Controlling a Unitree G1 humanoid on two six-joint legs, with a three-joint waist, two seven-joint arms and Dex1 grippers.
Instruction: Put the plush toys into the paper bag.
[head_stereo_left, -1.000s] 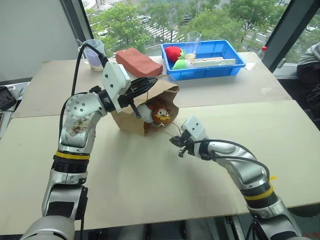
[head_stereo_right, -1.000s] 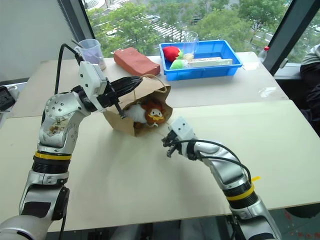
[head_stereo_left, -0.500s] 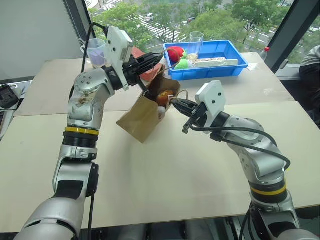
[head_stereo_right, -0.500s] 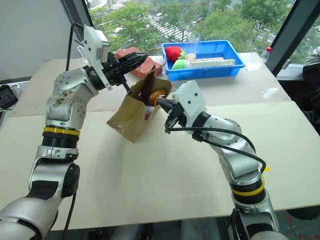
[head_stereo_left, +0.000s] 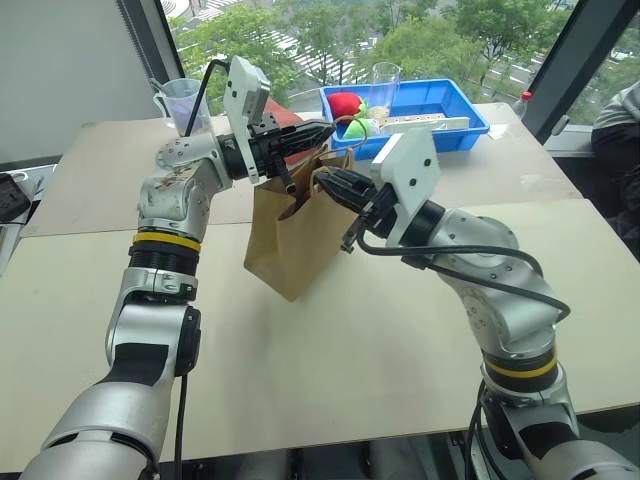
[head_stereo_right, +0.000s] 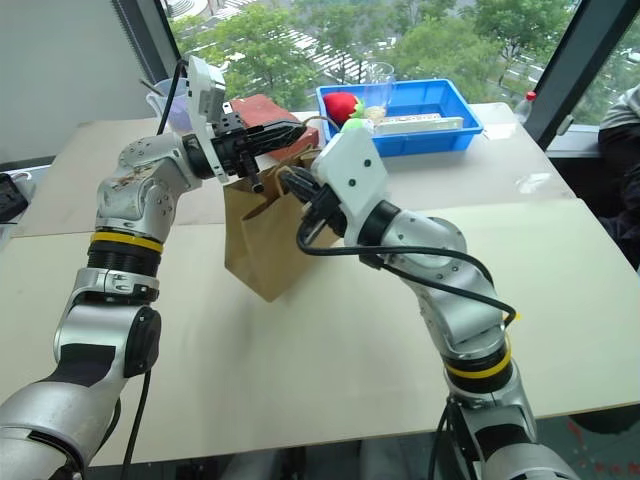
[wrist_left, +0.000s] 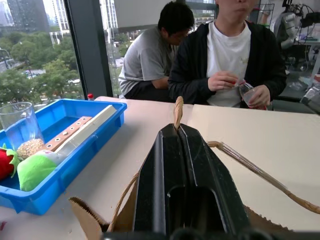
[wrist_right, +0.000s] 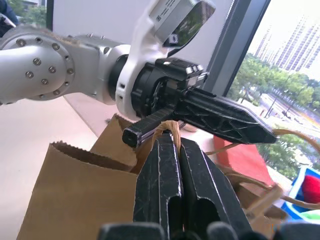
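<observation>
The brown paper bag hangs upright between my two grippers, its lower corner at or just above the tabletop. My left gripper is shut on one thin beige loop handle at the bag's top. My right gripper is shut on the other handle, close beside the left gripper. In the head views both meet over the bag's mouth, the left gripper from the left and the right gripper from the right. The plush toys in the bag are hidden from view.
A blue tray at the back holds red and green toys, a clear cup and a white strip. A reddish-brown block and a plastic cup stand behind the bag. Two people sit across the table.
The right gripper rose to meet the left, and the bag went from lying on the table to hanging upright. The toys seen in its mouth are now out of sight.
</observation>
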